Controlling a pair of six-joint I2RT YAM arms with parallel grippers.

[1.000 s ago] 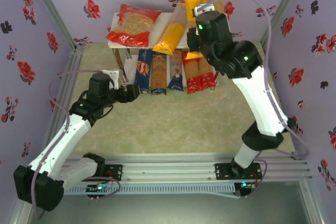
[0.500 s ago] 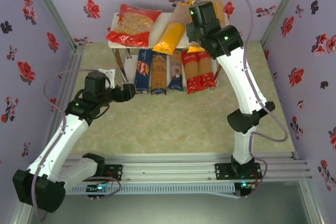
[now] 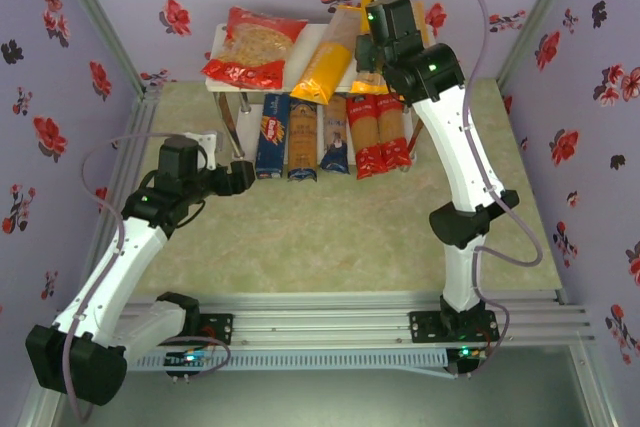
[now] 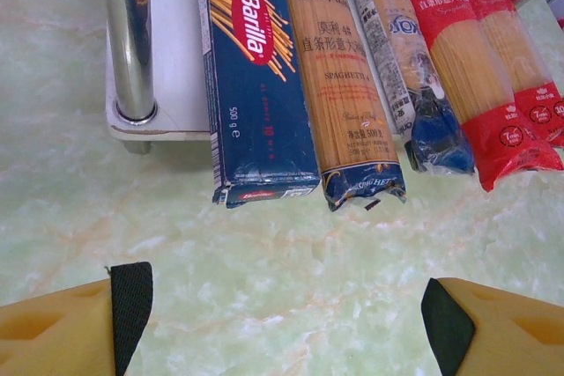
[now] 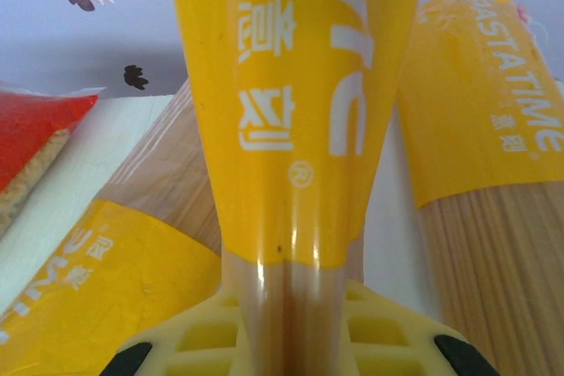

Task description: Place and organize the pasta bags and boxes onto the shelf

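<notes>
Pasta bag (image 5: 295, 129), long, glossy yellow plastic, is pinched in my right gripper (image 5: 295, 354); my left gripper (image 4: 286, 314) gapes wide before the stiff blue box (image 4: 256, 85).

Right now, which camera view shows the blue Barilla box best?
Left wrist: the blue Barilla box is close, logo and near end legible, lying beside the brown spaghetti pack. Top external shows the box small, leftmost in the row.
</notes>
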